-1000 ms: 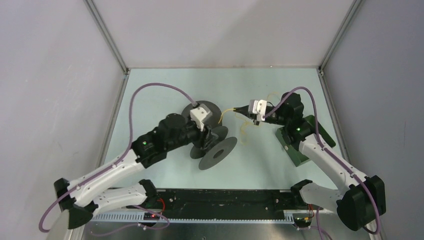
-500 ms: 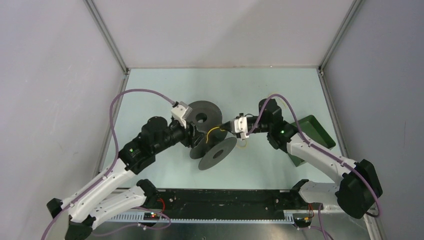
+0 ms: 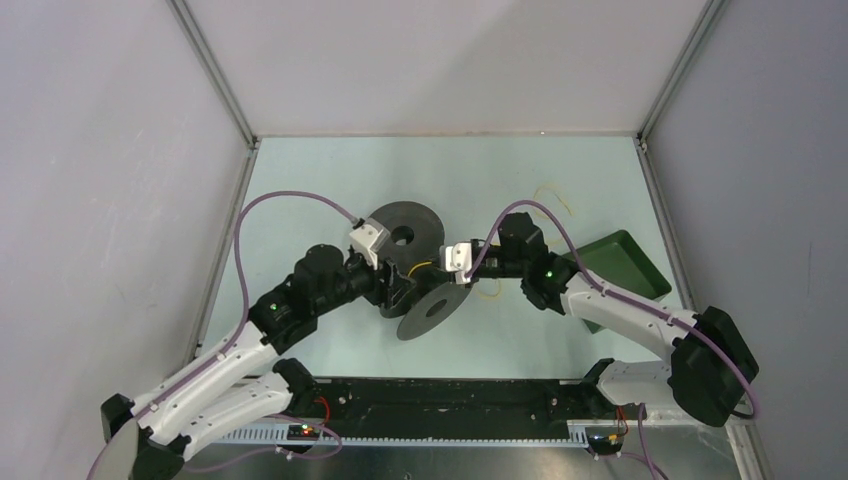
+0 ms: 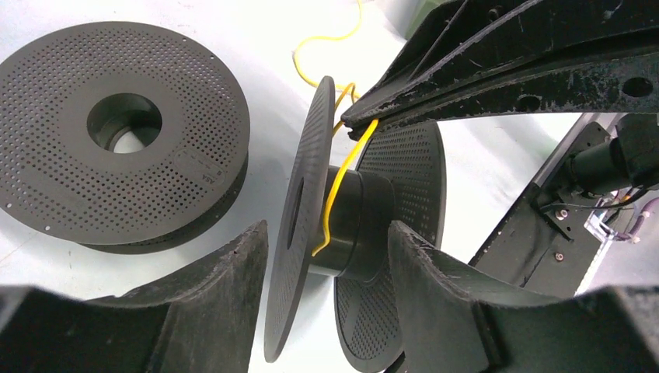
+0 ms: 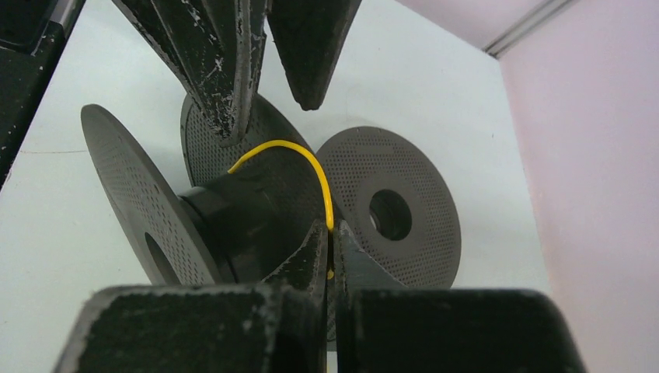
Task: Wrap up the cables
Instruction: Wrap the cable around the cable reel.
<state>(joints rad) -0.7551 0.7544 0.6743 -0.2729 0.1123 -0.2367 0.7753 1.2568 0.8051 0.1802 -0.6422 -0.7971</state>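
Yellow cable (image 5: 299, 151) tight between right jaws, across upright spool hub (image 5: 233, 225).

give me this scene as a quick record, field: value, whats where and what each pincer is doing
left pincer: open, straddling the standing spool
right pincer: shut on the yellow cable
yellow cable: draped across the standing spool's hub, rest trailing on the table
standing spool: on edge, tilted, between the two arms
flat spool: lying beside the standing one
green tray: right side of the table

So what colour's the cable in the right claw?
Yellow cable, clearest in the right wrist view.
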